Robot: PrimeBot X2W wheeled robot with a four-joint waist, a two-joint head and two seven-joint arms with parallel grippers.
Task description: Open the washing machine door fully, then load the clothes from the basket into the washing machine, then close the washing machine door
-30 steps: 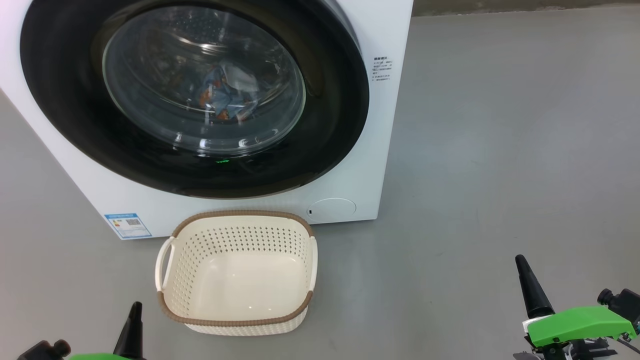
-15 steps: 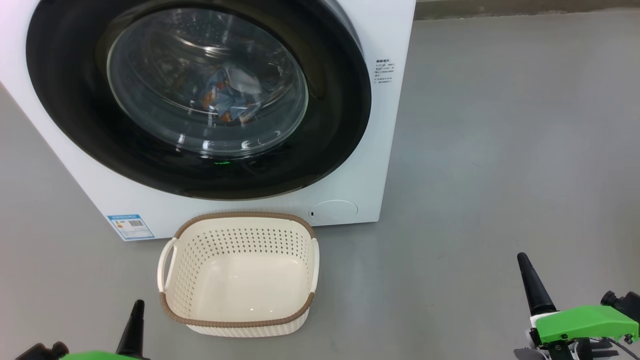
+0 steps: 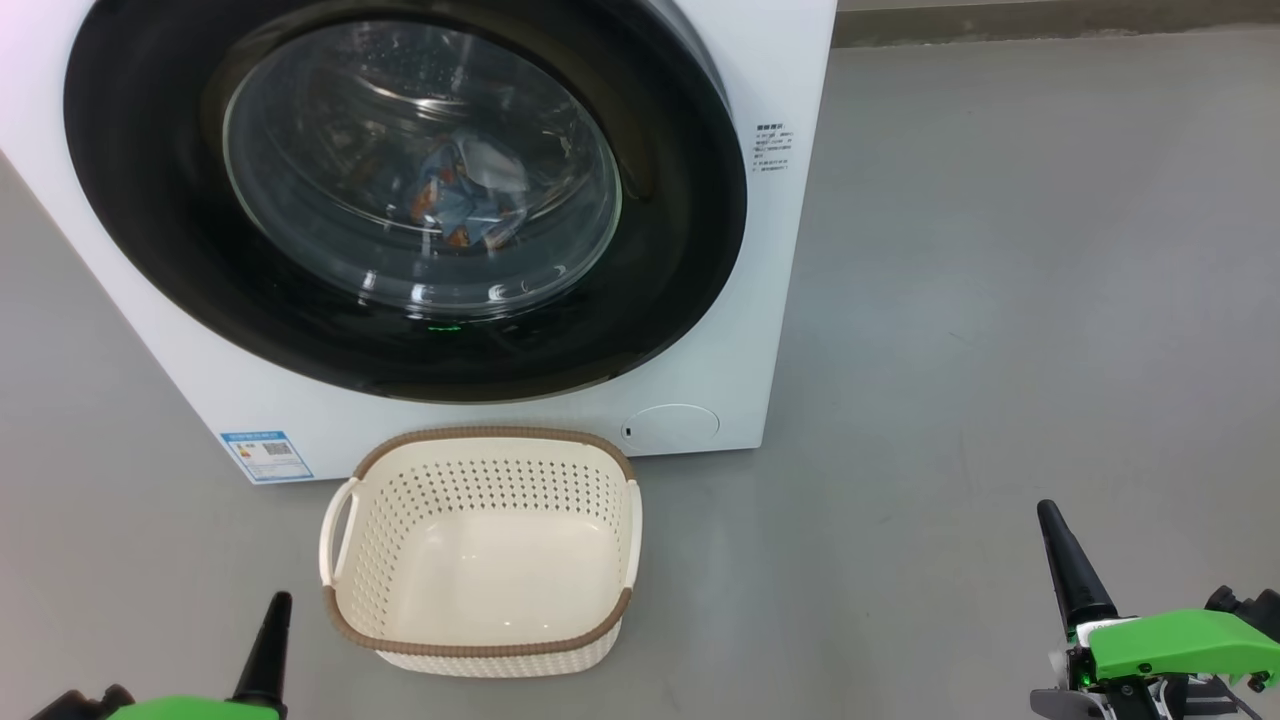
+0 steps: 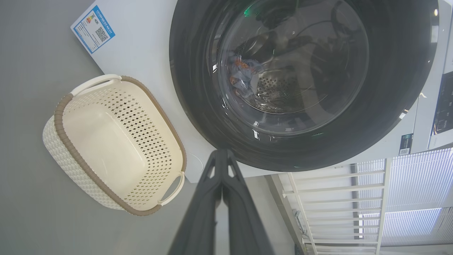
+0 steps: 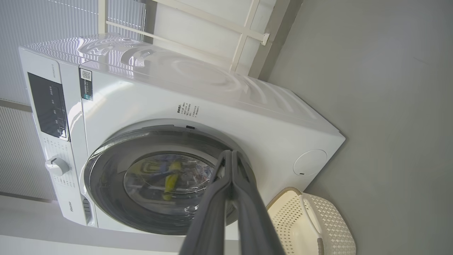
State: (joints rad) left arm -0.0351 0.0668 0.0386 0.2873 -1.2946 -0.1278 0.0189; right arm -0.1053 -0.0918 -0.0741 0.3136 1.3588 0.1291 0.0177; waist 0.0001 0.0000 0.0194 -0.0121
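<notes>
The white washing machine [image 3: 770,300] [image 5: 226,102] stands before me with its black-rimmed round door [image 3: 400,340] [image 4: 198,106] [image 5: 106,198] shut flat against the front. Behind the glass lie the clothes [image 3: 455,195] [image 4: 240,76], light blue with orange prints, inside the steel drum. The cream basket [image 3: 480,445] [image 4: 67,148] [image 5: 318,233] sits on the floor just in front of the machine, with nothing in it. My left gripper [image 3: 275,605] [image 4: 221,154] is shut at the lower left, beside the basket. My right gripper [image 3: 1048,512] [image 5: 230,154] is shut at the lower right, well away from both.
Grey floor [image 3: 1000,300] stretches wide to the right of the machine. A blue label [image 3: 265,455] marks the machine's lower left corner and a round service cap [image 3: 670,425] its lower right. White railings [image 4: 336,198] stand beyond the machine.
The whole head view has shifted slightly down and right, so the camera has moved. Both grippers stay shut, and the door, basket and clothes keep their places.
</notes>
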